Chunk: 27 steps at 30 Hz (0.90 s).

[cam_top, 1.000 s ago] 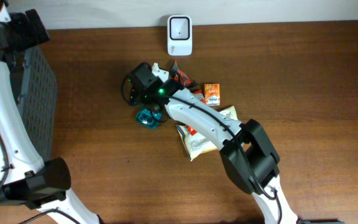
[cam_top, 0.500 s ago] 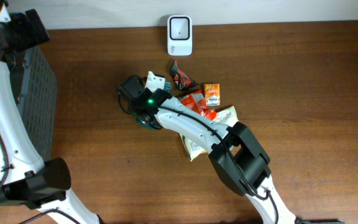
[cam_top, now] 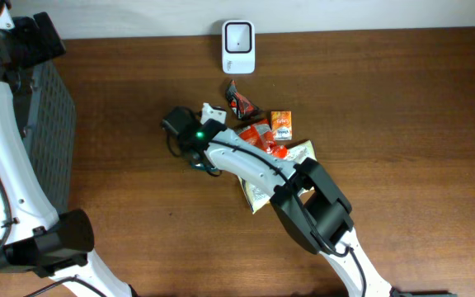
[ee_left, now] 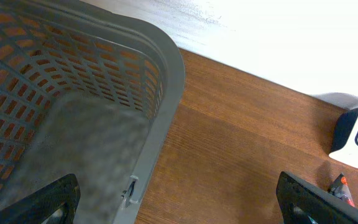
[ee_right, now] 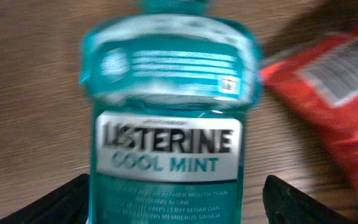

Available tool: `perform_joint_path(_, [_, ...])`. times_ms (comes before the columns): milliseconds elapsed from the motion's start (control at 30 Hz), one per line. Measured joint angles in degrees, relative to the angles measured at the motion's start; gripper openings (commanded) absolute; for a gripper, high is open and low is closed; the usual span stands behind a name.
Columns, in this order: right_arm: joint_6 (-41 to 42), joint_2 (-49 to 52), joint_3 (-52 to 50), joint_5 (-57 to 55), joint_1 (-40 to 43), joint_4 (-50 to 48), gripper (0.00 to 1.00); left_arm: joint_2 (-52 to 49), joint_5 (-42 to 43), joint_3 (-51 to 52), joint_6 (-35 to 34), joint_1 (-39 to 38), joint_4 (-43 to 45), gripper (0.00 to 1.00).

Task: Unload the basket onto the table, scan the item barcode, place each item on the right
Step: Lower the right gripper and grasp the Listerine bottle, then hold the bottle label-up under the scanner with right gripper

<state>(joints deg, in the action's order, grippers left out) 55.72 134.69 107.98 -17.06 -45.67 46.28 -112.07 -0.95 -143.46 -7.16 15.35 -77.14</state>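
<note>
The bottle [ee_right: 169, 124] is clear teal plastic with a flat face and rounded shoulders. A silver band across the middle of it reads LISTERINE COOL MINT, and there is small white print above that. The wrist picture is a bit blurred, and I cannot make out whether there is a barcode on this face. It lies on the brown wood-grain table [cam_top: 402, 124], left of centre in the overhead view and mostly hidden under the arm.

Just right of it is a shiny red packet [ee_right: 334, 93], part of a small heap of crinkled snack packs. A white, rounded scanner [cam_top: 238, 45] stands at the top centre edge. A grey plastic basket [ee_left: 166, 81] with slotted walls takes up the left side.

The right gripper [ee_right: 176, 180] is spread wide over the bottle, with a black finger [ee_right: 48, 205] showing on either side. There is a gap on the right; I cannot tell if the left one touches. It has hold of nothing. The left gripper [ee_left: 179, 211] is fully apart and empty, hanging by the basket's corner.
</note>
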Motion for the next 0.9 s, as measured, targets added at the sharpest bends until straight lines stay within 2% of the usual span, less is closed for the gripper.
perform_joint_path(167, [-2.08,0.0,1.64,0.2,3.69,4.24,0.86,0.0,0.0,0.0,-0.02,0.0,0.0,0.99])
perform_joint_path(333, [-12.87,0.0,3.74,3.69,5.99,2.32,0.86,0.0,0.0,0.0,-0.02,0.0,0.0,0.99])
perform_joint_path(600, [-24.46,0.0,3.76,5.16,6.14,2.91,0.87,0.0,0.0,0.0,-0.02,0.0,0.0,0.99])
perform_joint_path(900, [-28.15,0.0,2.36,10.75,9.05,1.68,0.87,0.0,0.0,0.0,-0.02,0.0,0.0,0.99])
